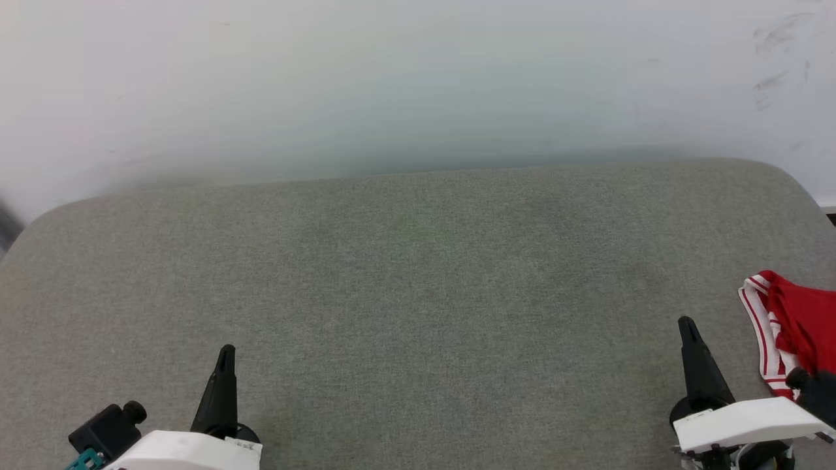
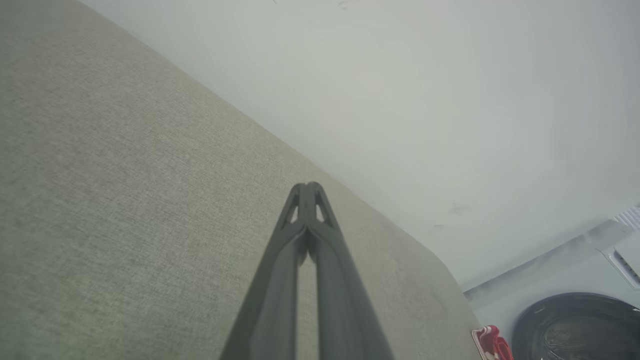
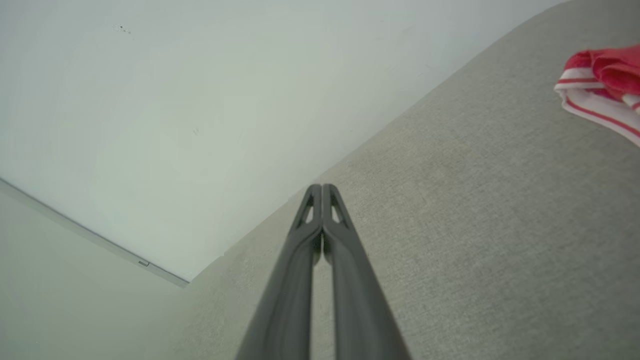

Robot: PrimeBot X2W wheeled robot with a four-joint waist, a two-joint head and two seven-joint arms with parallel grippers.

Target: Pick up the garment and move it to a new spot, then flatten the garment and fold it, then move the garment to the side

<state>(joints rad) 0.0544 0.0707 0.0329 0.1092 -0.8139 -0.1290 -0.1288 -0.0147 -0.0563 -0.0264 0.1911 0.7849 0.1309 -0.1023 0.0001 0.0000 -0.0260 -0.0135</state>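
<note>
Red garment (image 1: pixel 793 313) with striped trim, bunched at the right edge of the grey table (image 1: pixel 418 294), just beside the right claw (image 1: pixel 686 326) and well apart from the left claw (image 1: pixel 226 352). Both pinched shut, holding nothing. For a clean pick-up: open the right claw, reach rightward, pinch a thick fold rather than loose trim. Mostly cut off by the frame edge; spread and lie hard to judge.

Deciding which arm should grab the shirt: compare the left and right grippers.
The right gripper is near the red shirt; the left gripper is far from it, over bare cushion. The right gripper's tip reaches further up the head view than the left gripper's. Both have jaws shut and empty.
</note>
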